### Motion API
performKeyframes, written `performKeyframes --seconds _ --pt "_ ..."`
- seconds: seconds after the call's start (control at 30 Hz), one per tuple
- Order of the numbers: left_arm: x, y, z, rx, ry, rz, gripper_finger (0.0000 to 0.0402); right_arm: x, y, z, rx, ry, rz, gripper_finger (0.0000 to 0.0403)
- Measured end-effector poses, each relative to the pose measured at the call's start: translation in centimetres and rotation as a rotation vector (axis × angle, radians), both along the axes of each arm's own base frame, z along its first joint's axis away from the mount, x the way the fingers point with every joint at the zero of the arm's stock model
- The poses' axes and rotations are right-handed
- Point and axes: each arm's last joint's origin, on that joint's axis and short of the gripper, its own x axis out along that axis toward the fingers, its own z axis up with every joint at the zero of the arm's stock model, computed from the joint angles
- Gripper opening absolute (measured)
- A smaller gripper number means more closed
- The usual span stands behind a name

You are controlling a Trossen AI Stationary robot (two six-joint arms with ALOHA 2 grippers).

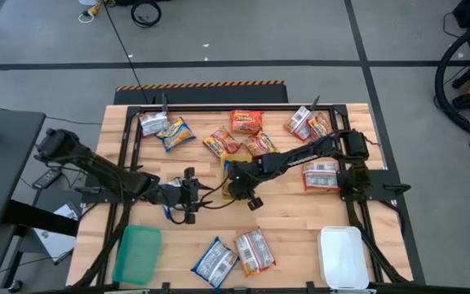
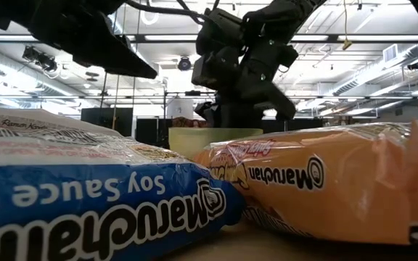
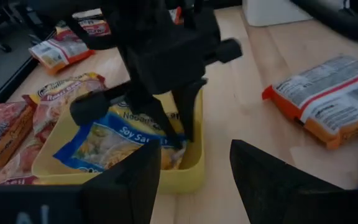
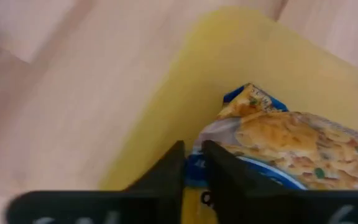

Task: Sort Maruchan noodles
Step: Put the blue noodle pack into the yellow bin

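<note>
Closest to you in the low view lies a blue-and-white shiny plastic noodle packet (image 2: 100, 199), touching an orange shiny plastic noodle packet (image 2: 325, 188) at its side; both rest on the pale wooden table (image 1: 300, 212). Behind them stands the yellow plastic rectangular tray (image 2: 212, 138), your landmark for the rest.

Your right end effector (image 4: 192, 163) reaches down into the yellow tray, its two dark fingers drawn close together and pinching the edge of a blue-and-yellow shiny plastic noodle packet (image 3: 117, 140), which lies inside the tray against its wall.

Your left end effector (image 3: 194, 168) hangs just beside the yellow tray, on the side toward the left arm's base, fingers spread apart with nothing between them.

From above, a green plastic tray (image 1: 137, 253) sits at the table's near edge to the left of the yellow tray, and a white plastic tray (image 1: 343, 257) at the near edge to its right. Two more packets (image 1: 235, 257) lie between those trays. Beyond the yellow tray, toward the far edge, you see a scatter of orange-red and silver-white packets (image 1: 243, 135), with one silver-and-red packet (image 1: 321, 175) off to the right of the yellow tray.
</note>
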Motion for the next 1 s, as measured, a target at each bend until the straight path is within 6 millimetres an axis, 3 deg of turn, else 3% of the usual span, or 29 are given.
performKeyframes --seconds 0.07,0.2,0.43,0.63,0.73,0.9,1.0 --pt "-0.2 0.1 0.4 -0.005 -0.012 0.001 0.0197 0.0 -0.3 -0.1 -0.017 0.007 -0.014 0.0015" --pt "-0.7 0.3 1.0 -0.01 -0.022 0.001 0.0197 0.1 -0.4 1.1 -0.041 0.007 -0.058 0.0008" --pt "-1.1 0.2 1.6 -0.015 -0.039 -0.008 0.0197 0.1 -0.2 7.1 -0.015 -0.128 -0.064 0.0004" --pt "-1.2 -0.1 1.6 -0.019 -0.038 -0.025 0.0197 -1.2 -2.3 11.0 -0.014 -0.222 -0.118 0.0003" --pt "-1.2 -0.1 1.7 -0.022 -0.045 -0.026 0.0197 -1.5 -4.3 11.2 -0.016 -0.22 -0.167 0.0002" --pt "-1.2 -0.1 1.7 -0.05 -0.048 -0.013 0.0197 -1.7 -8.0 10.0 0.029 -0.177 -0.229 0.0002" --pt "-1.2 -0.1 1.6 -0.061 -0.046 -0.008 0.0197 -1.8 -8.3 10.2 0.058 -0.187 -0.22 0.0003"
